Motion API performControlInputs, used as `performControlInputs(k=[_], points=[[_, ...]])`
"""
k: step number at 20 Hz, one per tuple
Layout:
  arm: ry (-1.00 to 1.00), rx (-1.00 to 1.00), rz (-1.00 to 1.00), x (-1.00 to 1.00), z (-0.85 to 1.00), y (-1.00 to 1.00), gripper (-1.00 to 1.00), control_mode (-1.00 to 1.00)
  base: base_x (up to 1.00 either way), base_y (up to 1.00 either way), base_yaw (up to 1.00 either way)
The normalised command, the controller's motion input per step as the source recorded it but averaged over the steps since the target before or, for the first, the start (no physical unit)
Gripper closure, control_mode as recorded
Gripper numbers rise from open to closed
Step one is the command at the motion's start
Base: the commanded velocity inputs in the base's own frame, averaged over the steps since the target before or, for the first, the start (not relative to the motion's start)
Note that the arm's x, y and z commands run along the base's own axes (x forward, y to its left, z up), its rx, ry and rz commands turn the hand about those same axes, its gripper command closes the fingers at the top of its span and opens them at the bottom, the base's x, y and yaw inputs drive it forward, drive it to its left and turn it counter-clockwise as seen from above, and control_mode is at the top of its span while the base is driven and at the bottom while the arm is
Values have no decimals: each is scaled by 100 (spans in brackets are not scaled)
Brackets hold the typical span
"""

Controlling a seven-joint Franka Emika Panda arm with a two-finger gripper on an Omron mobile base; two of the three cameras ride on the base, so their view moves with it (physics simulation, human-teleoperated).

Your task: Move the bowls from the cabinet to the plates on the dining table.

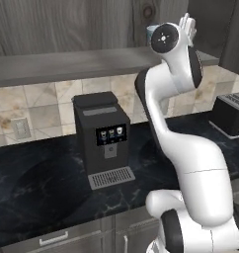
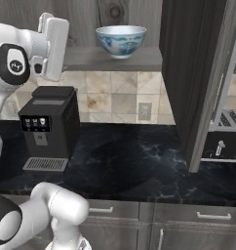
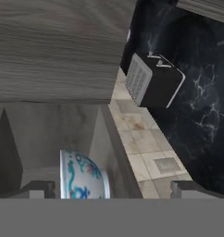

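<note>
A white bowl with a blue pattern (image 2: 121,41) stands upright on the open cabinet's shelf (image 2: 139,61). In the hand view, which is rolled, the same bowl (image 3: 84,178) appears on its side just left of centre. My gripper (image 3: 115,190) is open, its fingertips wide apart and short of the bowl, with nothing between them. The white hand (image 2: 54,46) hangs at shelf height, to the left of the bowl and apart from it. The plates and the dining table are out of view.
A black coffee machine (image 2: 49,127) stands on the black marble worktop (image 2: 134,161) below the hand. The cabinet's dark door (image 2: 193,73) stands open to the right of the bowl. A dark toaster (image 1: 232,113) sits at the right. Grey drawers (image 2: 120,212) run under the worktop.
</note>
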Motion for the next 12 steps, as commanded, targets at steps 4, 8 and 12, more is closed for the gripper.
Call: performControlInputs(k=[4,8,12], points=[[0,6,5,29,2,0,-100,-100,0,0,0],[3,1,2,34,0,0,-100,-100,0,0,0],[1,-2,1,39,3,2,-100,-100,0,0,0]])
